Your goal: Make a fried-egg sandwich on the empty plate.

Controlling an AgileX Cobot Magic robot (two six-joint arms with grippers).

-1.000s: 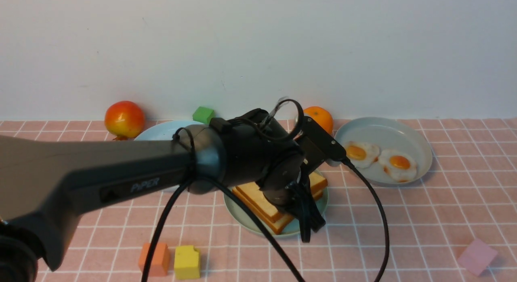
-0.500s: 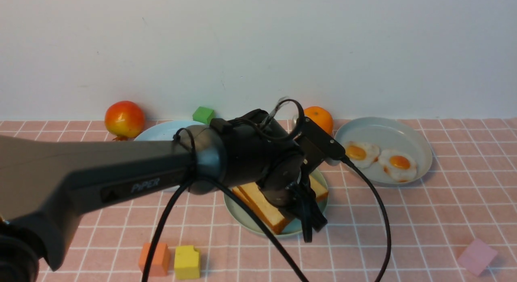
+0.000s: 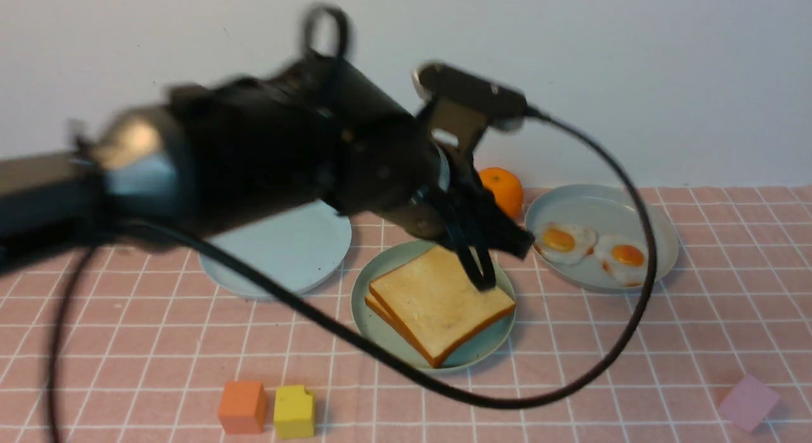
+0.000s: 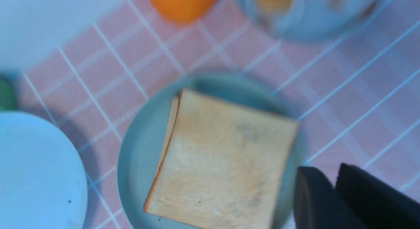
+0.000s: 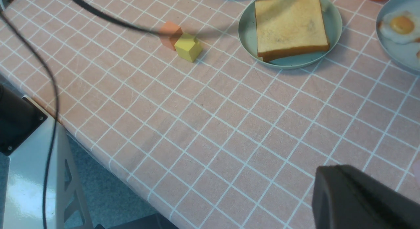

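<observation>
Two square toast slices (image 3: 441, 300) lie stacked flat on the teal plate (image 3: 375, 284), the top one slightly offset. My left gripper (image 3: 491, 262) hangs shut high above the toast, nothing between its fingers, the arm blurred. In the left wrist view the dark fingertips (image 4: 310, 176) sit together beside the toast (image 4: 223, 163) and the plate's rim (image 4: 137, 150). Two fried eggs (image 3: 596, 247) rest on the grey-blue plate (image 3: 602, 205). My right gripper (image 5: 328, 173) is shut and empty, high over the tablecloth, well away from the toast (image 5: 290, 24).
A pale sky-blue plate (image 3: 279, 252) lies left of the teal one. An orange (image 3: 502, 186) sits by the back wall. Orange (image 3: 242, 406) and yellow (image 3: 294, 411) cubes stand near the front, a pink cube (image 3: 748, 402) at front right. The left arm's cable (image 3: 558, 392) loops over the table.
The left gripper opened, letting the raised top slice drop flat onto the lower one, then shut again. The left arm has swung up and back off the plate.
</observation>
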